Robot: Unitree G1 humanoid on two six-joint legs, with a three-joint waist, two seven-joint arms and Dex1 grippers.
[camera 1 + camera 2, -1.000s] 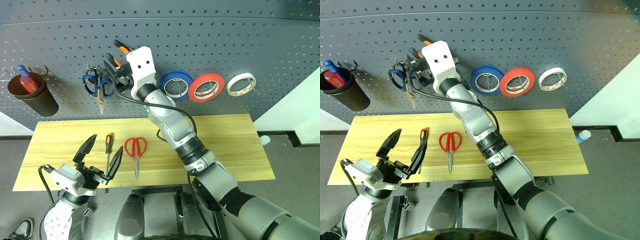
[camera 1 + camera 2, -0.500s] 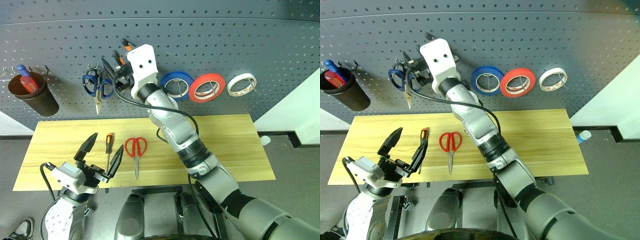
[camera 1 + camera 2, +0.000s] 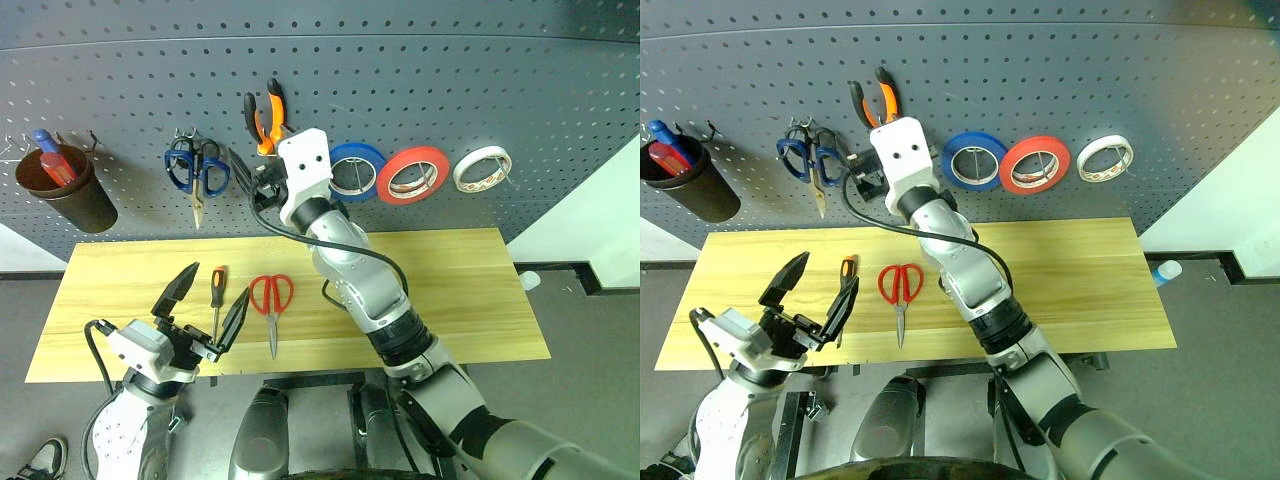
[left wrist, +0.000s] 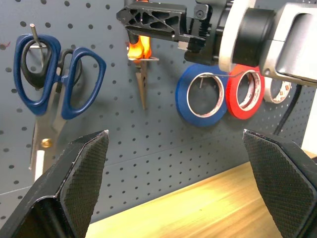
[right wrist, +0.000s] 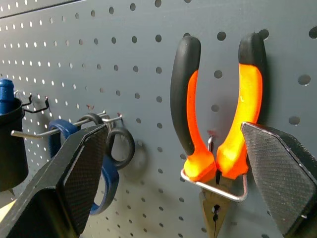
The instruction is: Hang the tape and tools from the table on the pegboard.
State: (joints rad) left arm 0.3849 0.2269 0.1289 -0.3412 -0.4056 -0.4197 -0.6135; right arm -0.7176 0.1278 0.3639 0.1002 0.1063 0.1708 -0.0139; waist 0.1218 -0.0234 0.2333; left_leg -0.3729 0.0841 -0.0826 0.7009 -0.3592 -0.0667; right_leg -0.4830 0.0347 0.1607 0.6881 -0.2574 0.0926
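Pliers (image 5: 218,124) hung nose-down in a wire hook on the pegboard (image 3: 500,90), between the blue scissors (image 3: 195,170) and the blue tape roll (image 3: 352,168), with the red tape (image 3: 412,172) already up next to that. Right gripper (image 5: 173,163) sat just in front of the pliers, fingers spread wide on either side of the handles, gripping nothing. Best to pull straight back off the board here, no sideways swing, so a fingertip can't catch a handle and lift the pliers off the hook. Screwdriver (image 3: 217,295) and red scissors (image 3: 271,305) lay side by side near the front of the table (image 3: 450,290), not yet hung. Left gripper (image 3: 205,300) hovered wide open and empty right by them, so probably next up for the screwdriver. Worth coming down across the handle, not the thin shaft, for a firmer grab.
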